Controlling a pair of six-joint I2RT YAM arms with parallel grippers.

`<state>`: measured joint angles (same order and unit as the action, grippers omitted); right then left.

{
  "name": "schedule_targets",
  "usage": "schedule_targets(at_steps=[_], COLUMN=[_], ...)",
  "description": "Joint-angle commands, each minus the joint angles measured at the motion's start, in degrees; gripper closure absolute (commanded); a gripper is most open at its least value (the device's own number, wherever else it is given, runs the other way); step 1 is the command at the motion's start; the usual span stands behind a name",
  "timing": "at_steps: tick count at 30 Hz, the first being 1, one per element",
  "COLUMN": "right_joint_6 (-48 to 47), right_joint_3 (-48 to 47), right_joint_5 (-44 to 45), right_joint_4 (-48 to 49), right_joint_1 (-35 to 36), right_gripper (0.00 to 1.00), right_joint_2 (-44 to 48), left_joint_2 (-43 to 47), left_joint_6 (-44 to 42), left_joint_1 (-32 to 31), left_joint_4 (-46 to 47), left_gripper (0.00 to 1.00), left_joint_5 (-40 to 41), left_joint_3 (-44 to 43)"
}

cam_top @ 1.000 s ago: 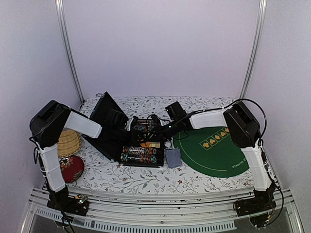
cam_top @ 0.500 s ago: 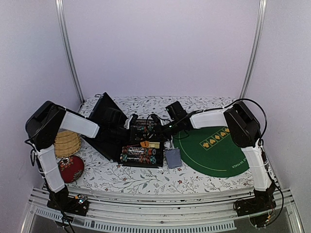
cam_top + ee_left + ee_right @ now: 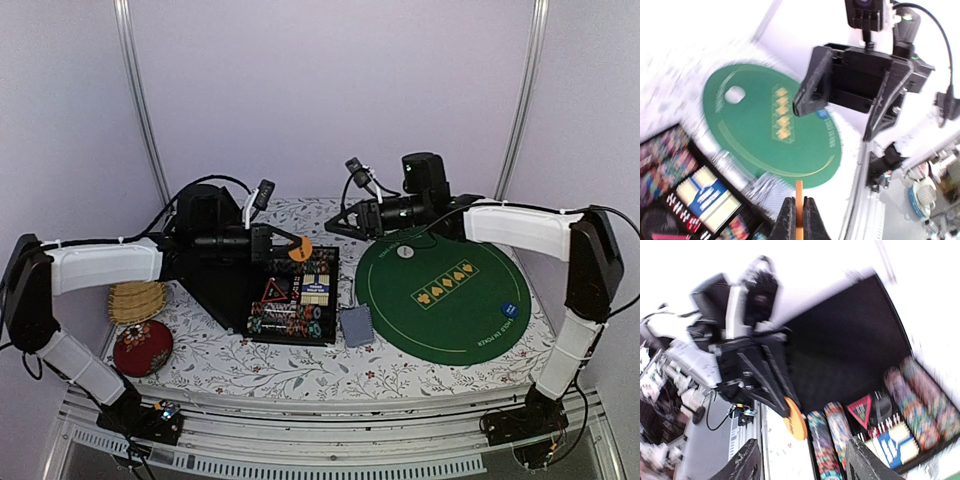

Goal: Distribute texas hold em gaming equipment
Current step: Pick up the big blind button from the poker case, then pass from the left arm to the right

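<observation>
Pale lilac walls [image 3: 330, 90], two metal uprights [image 3: 142, 100], floral-cloth table [image 3: 300, 375], even light

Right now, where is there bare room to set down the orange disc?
Green mat: bare across its middle and near curve, between the white disc at the back and the blue disc on the right. Flowered cloth in front of the black case: also free. Crowded: between case and mat, where the cards lie.

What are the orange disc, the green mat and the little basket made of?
The orange disc looks like hard plastic: smooth, uniform colour, thin rigid edge. The green mat is likely felt: matte, flat, printed markings. The basket seems woven straw or wicker: ribbed tan coils.
</observation>
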<state>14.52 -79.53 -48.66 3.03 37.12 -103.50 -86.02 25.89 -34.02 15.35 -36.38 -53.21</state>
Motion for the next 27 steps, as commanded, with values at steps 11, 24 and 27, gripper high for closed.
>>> schedule_targets(at_steps=[11,24,27], right_joint_6=[-3.7,-4.9,-6.0], right_joint_3=[0.9,3.7,5.7], right_joint_5=[-7.9,-7.1,-6.2], right_joint_4=[7.8,2.8,-7.9], right_joint_1=[5.3,4.2,0.8], right_gripper=[0.69,0.98,0.98], right_joint_2=[-0.2,3.2,5.8], left_joint_2=[5.8,5.6,6.9], left_joint_6=[-0.7,-4.1,-7.0], left_joint_1=[-3.1,-3.6,-3.6], left_joint_4=[10.2,4.0,-2.3], left_gripper=[1.00,0.60,0.20], left_joint_5=[-4.4,-2.6,5.2], left_joint_3=[2.5,0.8,0.1])
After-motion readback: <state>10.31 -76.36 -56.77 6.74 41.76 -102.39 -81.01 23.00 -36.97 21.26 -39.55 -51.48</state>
